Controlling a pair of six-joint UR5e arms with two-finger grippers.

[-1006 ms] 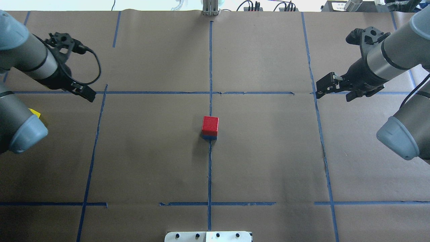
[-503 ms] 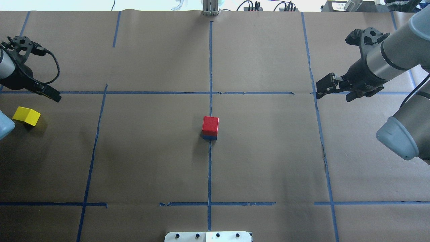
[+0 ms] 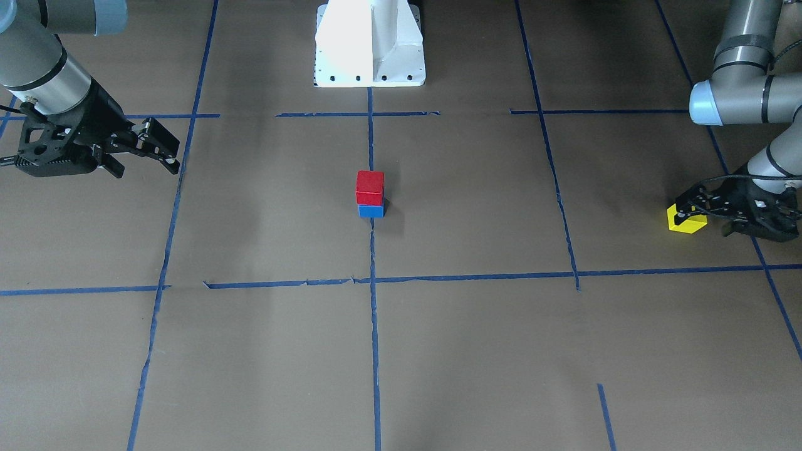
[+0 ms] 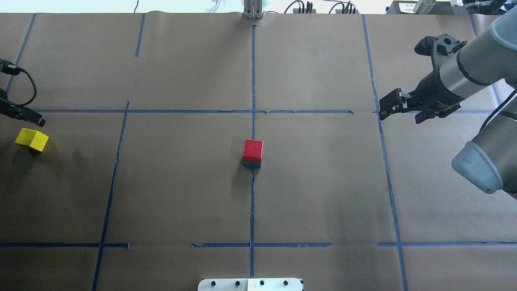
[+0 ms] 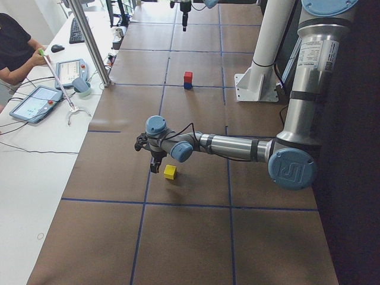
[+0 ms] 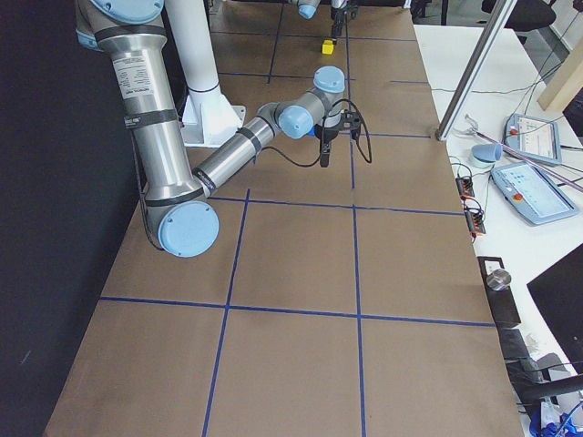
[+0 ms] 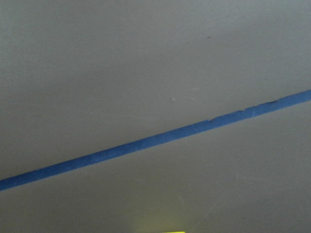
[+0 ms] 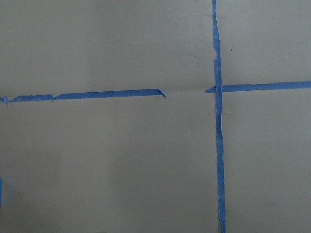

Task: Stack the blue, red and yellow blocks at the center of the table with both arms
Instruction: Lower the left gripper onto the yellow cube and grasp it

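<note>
- Spreads broad and brown as the table [image 4: 181, 190], cut into rectangles by blue tape lines [image 4: 252, 210], with the white pedestal [image 3: 369, 44] at the robot's edge.
- Reaches low to the table's left end with the left arm [image 5: 231, 144], by far the nearer of the two to the one loose cube; holds the right arm [image 4: 464, 72] raised over the opposite side, well apart from it.
- Shows the right gripper [image 4: 400, 109] above a tape crossing, fingers seemingly apart and clamped on nothing.
- Places the left gripper [image 3: 689, 205] a little above the table at the loose cube; its fingers stand wide apart.
- Has the red block [image 3: 369, 186] seated squarely on the blue block [image 3: 371, 211] at the table's centre, on the middle tape line; judged two layers of three in place.
- Finds the yellow block [image 3: 684, 224] flat on the table at the left end, well apart from the stack and turned askew to the tape grid; as a cube, offers no long axis, only the skew of its faces.
- Hinges on this: seen from the left end, lies just toward the robot's side of the fingertips and below them, beside rather than between; agrees with the left wrist view, where only a yellow sliver shows at the bottom edge. Likely calls for a short shift toward the robot and a wrist turn to square with the faces before descending and closing.
</note>
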